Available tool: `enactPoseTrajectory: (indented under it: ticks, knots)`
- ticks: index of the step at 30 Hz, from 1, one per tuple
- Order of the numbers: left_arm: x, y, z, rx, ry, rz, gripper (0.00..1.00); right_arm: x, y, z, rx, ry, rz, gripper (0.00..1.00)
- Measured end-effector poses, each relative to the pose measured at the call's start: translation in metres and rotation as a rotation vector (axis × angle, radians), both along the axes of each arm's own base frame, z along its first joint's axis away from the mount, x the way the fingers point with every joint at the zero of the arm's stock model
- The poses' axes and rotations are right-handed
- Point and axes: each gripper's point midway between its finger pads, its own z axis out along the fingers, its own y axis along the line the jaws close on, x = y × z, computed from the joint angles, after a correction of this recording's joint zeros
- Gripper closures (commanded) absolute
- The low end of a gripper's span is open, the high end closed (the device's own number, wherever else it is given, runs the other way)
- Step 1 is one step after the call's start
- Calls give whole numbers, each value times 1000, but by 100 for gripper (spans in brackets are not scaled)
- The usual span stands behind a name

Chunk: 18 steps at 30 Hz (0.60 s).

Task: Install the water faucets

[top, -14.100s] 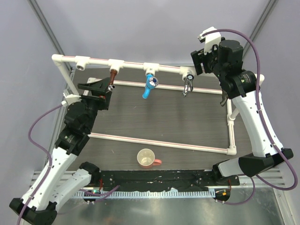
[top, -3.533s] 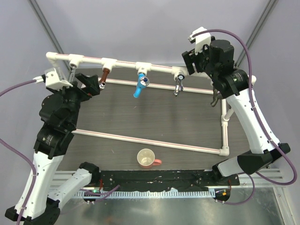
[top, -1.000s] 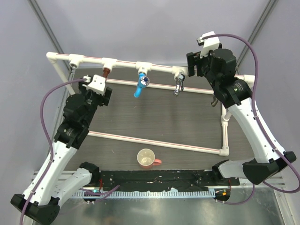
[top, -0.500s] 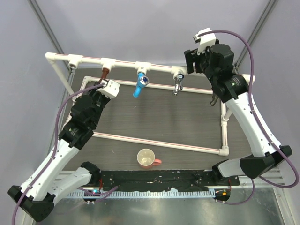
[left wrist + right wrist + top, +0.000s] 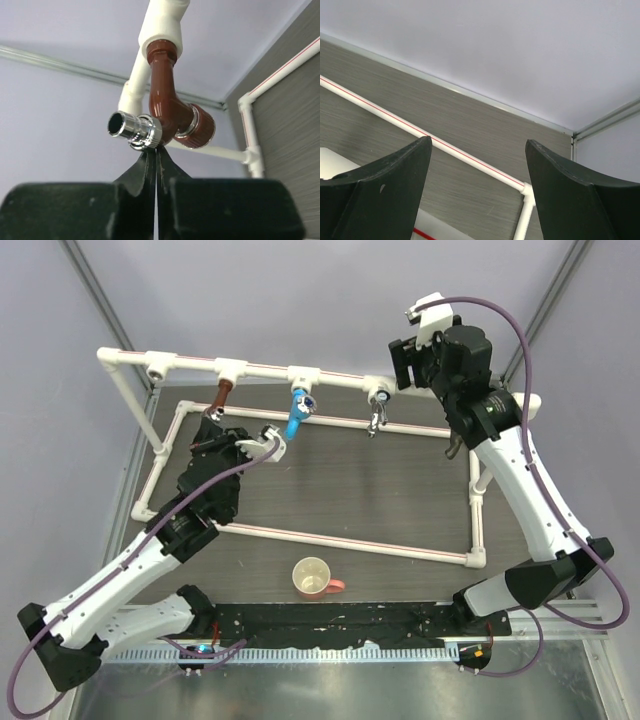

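The white pipe frame lies beyond both pairs of jaws. Our right gripper gapes on nothing. Our left gripper is pressed together, and the copper faucet sits just past its tips, seated in its tee. We judge it rigid, light and glossy, best held at the brown collar, not the slick chrome spout.

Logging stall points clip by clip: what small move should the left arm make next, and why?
Probably open the left gripper and rise around the brown faucet to twist it tighter in its white socket: the jaws are shut on nothing, tips right under the chrome spout.
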Motion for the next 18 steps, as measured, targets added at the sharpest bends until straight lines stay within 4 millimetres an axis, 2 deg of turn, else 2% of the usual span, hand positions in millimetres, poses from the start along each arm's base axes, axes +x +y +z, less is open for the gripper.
enactPoseTrajectory:
  ticks: [3,6,8,11,12,14,18]
  knots:
    - [0,0,2,139,1,27,100,1,0,1,-3,-8,2,17]
    - [1,0,-3,263,14,42,100,2,1,3,-3,-15,5,17]
    - [3,-8,-10,327,20,7,99,2,3,3,2,-16,17,17]
    - [8,-29,-21,405,30,-69,65,1,7,1,3,-9,38,18]
    - [9,-33,-23,417,28,-88,41,1,8,1,4,-8,41,17]
    - [7,-37,-21,415,15,-110,23,1,8,2,6,-12,42,17]
    - [-3,-33,-3,303,-38,-120,8,1,8,1,5,-10,44,17]
